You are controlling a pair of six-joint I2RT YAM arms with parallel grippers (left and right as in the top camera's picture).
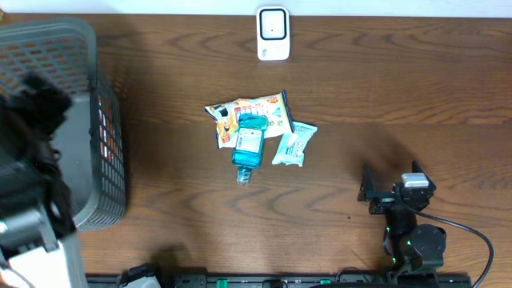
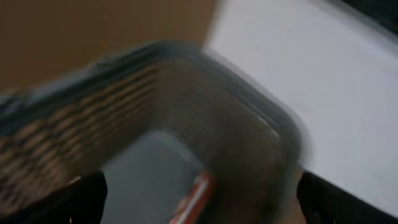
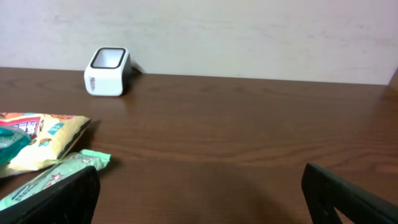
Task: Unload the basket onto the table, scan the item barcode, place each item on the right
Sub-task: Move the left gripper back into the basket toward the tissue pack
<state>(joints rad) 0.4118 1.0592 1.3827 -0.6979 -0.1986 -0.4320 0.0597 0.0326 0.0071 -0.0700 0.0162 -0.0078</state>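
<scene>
Honestly nothing is readable here. The snack bag (image 1: 254,112) has colourful print, the blue bottle (image 1: 248,146) has a label and the small green packet (image 1: 293,146) has markings, but all of it is too small. Same for the tiny mark on the white scanner's (image 3: 107,71) side.

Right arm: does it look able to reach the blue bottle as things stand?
Probably yes. Bare table lies between the open right gripper and the blue bottle. Only the green packet beside it crowds a sideways approach, so come from above.

Bottle (image 1: 249,144) on snack bag (image 1: 262,106); scanner (image 1: 273,34) behind; basket (image 1: 113,152) left.
</scene>
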